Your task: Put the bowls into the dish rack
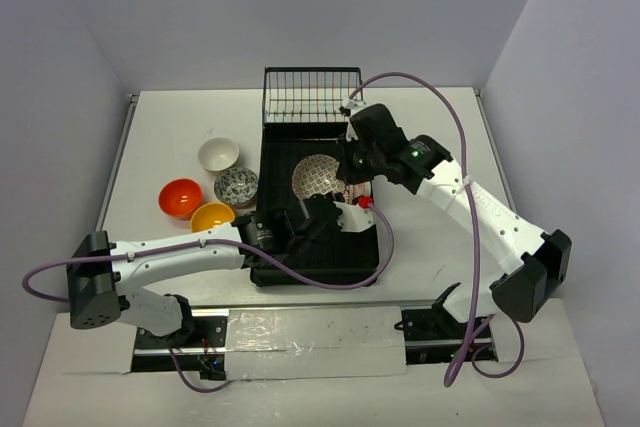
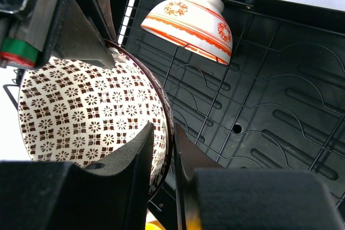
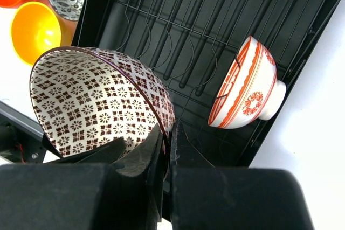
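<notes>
A bowl with a brown-on-white flower pattern (image 1: 316,175) hangs tilted over the black dish rack (image 1: 268,152). My right gripper (image 3: 167,127) is shut on its rim. My left gripper (image 2: 165,133) also pinches the rim of this patterned bowl (image 2: 86,111), one finger inside and one outside. The right gripper's fingers (image 2: 89,36) show at the top of the left wrist view. A red-on-white bowl (image 3: 248,87) leans on its side in the rack (image 3: 178,20); from above it is mostly hidden behind the right gripper.
On the table left of the rack stand a white bowl (image 1: 218,154), a grey speckled bowl (image 1: 237,186), a red-orange bowl (image 1: 181,197) and a yellow-orange bowl (image 1: 213,217). The upright wire basket (image 1: 311,95) closes the rack's far end.
</notes>
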Robot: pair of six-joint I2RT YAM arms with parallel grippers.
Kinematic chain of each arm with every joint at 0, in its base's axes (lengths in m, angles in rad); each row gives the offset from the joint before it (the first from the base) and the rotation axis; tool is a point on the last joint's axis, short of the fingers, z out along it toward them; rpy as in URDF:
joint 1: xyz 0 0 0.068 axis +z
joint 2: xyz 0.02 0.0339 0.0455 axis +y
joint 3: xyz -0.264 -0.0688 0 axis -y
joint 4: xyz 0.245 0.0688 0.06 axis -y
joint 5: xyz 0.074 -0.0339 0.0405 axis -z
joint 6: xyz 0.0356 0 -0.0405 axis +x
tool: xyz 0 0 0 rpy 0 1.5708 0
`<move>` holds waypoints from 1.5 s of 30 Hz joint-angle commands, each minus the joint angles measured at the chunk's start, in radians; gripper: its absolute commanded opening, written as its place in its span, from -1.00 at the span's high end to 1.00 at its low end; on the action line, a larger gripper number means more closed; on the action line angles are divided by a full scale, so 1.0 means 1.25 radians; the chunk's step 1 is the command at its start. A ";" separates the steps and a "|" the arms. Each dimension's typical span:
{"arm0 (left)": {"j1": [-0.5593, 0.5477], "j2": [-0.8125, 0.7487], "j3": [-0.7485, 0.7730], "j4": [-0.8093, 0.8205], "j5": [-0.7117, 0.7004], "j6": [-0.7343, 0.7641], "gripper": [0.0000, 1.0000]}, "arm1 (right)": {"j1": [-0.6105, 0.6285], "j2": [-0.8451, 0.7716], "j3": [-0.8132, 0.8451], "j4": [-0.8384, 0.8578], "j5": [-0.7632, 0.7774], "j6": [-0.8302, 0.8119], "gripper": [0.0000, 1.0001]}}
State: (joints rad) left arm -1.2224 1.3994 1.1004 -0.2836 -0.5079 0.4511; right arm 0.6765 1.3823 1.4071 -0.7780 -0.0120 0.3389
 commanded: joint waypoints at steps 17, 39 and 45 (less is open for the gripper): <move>0.040 0.036 0.003 -0.053 0.032 -0.058 1.00 | 0.001 0.013 0.025 0.085 -0.087 0.037 0.15; 0.056 0.040 0.017 -0.074 0.084 -0.102 1.00 | -0.023 0.067 0.343 -0.029 0.095 0.055 -0.30; 0.070 0.041 0.062 -0.099 0.122 -0.162 1.00 | -0.047 0.038 0.345 -0.023 0.277 0.101 -0.32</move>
State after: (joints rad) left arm -1.1507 1.4670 1.0946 -0.4332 -0.3840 0.2962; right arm 0.6365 1.4616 1.8275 -0.8021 0.1837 0.4286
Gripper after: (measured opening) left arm 0.132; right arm 0.658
